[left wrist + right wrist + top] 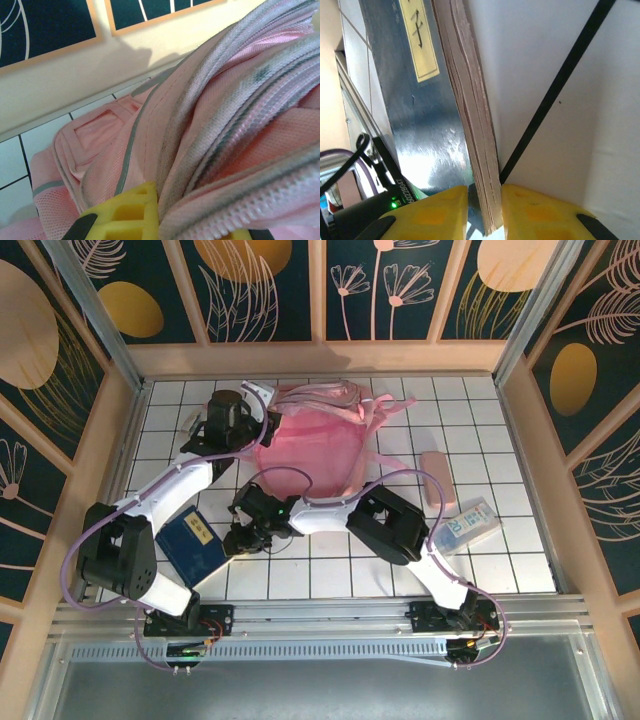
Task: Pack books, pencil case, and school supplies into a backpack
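Watch the grip first. Your right fingers (540,210) are closed onto the thin dark blue softcover book (415,115), one pad on each face, but only at its outer page edge. A limp cover held that far out will likely sag and fan its pages when you lift. It could then slide out of the pads or drag a corner across the white tiled bench (330,570).

The second risk is at the large soft pink fabric backpack (225,125). Your left fingers (125,212) are shut on a bunched fold of fabric and zip near its top. If that fold creeps out, the mouth may fall closed. Whether the mouth gapes wide enough now, I cannot tell. The book looks much narrower than the bag, but a corner could still snag on the zip teeth.

From overhead, the book (195,540) lies at 8 o'clock of the bench, at 7 o'clock of the backpack (305,445). The right fingers (245,535) are at its 3 o'clock edge. Its cover is glossy with a pale yellow label, and its page block is brownish. A pink oblong pencil case (437,480) lies at 3 o'clock of the backpack, well apart.
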